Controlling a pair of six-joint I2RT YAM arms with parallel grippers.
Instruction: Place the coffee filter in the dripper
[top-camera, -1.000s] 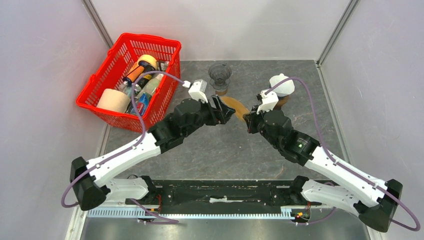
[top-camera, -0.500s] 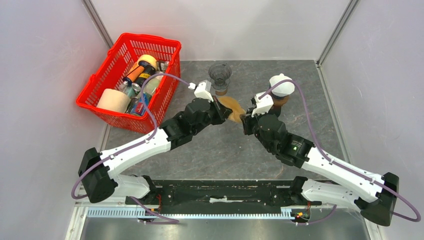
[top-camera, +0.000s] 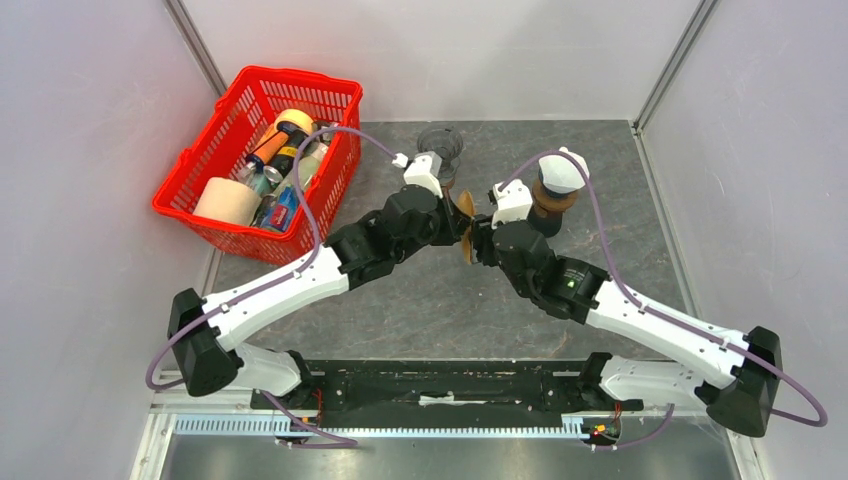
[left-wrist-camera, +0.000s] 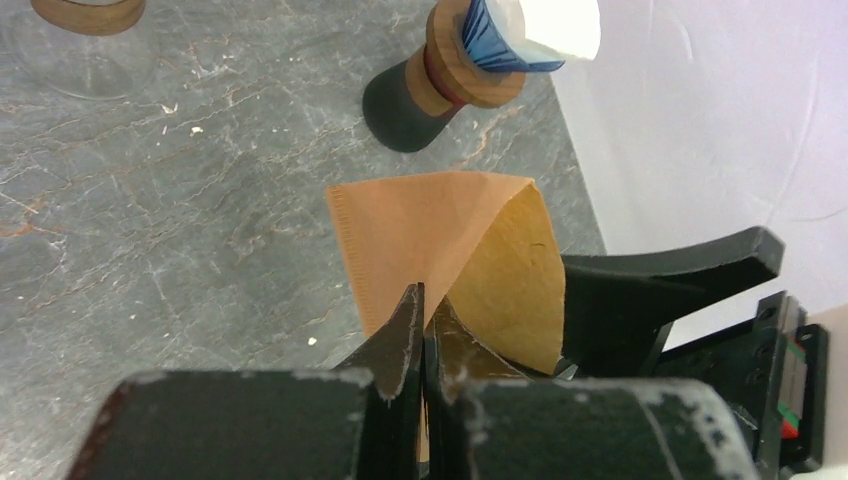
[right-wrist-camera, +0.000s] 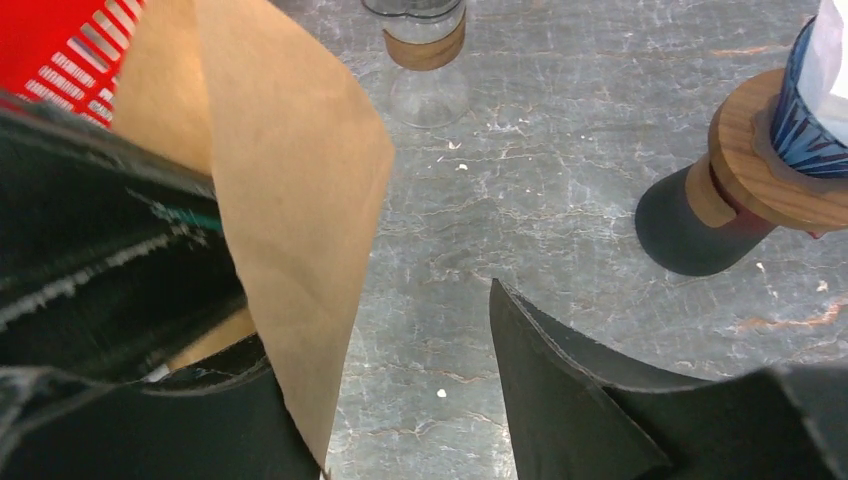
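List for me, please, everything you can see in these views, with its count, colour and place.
coffee filter: 1, brown, mid-table, between the two claws
glass vessel: 1, clear with a wooden band, far centre; likely the dripper
striped cone on stand: 1, blue-striped, white top, wood collar, dark base; far, right of centre
basket: 1, red, far left
beige roll: 1, in the basket
yellowish roll: 1, in the basket
bottles: several, mixed colours, in the basket; count unclear
table: 1, grey marbled
left claw: 1, black, shut on the coffee filter
right claw: 1, black, open beside the filter
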